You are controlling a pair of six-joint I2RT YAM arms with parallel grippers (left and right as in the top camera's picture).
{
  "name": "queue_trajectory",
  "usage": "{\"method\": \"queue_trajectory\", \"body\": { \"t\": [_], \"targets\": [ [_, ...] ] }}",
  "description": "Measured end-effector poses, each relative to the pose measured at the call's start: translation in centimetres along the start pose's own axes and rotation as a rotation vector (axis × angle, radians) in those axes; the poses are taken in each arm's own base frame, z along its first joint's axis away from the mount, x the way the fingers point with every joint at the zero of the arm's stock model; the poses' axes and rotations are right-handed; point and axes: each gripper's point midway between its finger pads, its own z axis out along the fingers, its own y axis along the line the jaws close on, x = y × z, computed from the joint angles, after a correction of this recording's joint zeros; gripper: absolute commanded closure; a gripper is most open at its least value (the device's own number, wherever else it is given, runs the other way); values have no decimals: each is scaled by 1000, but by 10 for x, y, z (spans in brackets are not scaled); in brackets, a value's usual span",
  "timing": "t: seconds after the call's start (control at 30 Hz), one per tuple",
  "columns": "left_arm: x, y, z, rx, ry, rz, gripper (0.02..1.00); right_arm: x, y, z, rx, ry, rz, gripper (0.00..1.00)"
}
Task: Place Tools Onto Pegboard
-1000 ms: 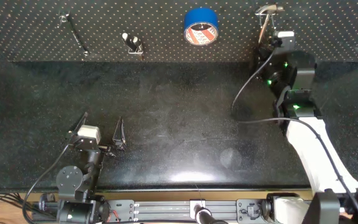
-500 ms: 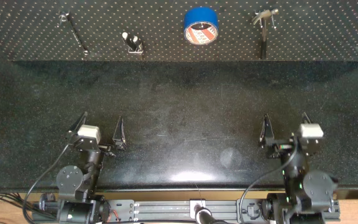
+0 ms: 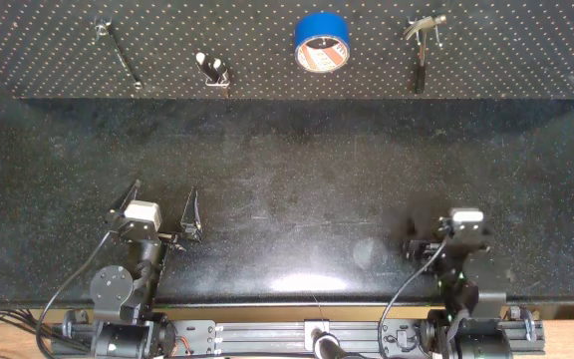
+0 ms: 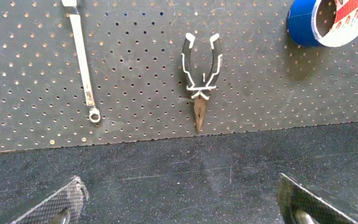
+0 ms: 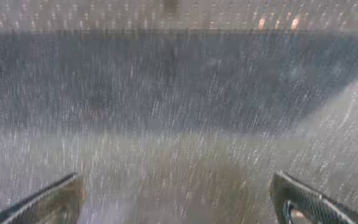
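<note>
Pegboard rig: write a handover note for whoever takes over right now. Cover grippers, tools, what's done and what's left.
Left gripper: open, holding nothing, near its base.
Right gripper: open, holding nothing, near its base.
Pegboard, left to right: wrench, pliers, blue tape roll, hammer, all hanging.
Done: four tools hung.
Left: no further tool in sight to hang; probably just confirm each sits securely.

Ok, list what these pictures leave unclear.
Right wrist view: blurred throughout; the pegboard is a smear.
Left wrist view: tape and wrench head cut off by the edge.
Top view: hooks under the hammer and pliers too small to see.
</note>
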Motion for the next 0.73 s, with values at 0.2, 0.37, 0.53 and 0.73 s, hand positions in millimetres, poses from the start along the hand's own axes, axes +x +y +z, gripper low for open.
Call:
{"method": "queue_trajectory", "body": {
  "t": [0.2,0.37,0.53,0.73],
  "targets": [
    [0,0,0,0,0,0,25,-66,-15,9,88,-395,-14,25],
    [0,0,0,0,0,0,25,-66,-17,8,96,-396,-12,27],
    [0,0,0,0,0,0,25,-66,-17,8,96,-396,-12,25],
    [0,0,0,0,0,0,25,-66,-17,8,96,-396,-12,27]
  ]
}}
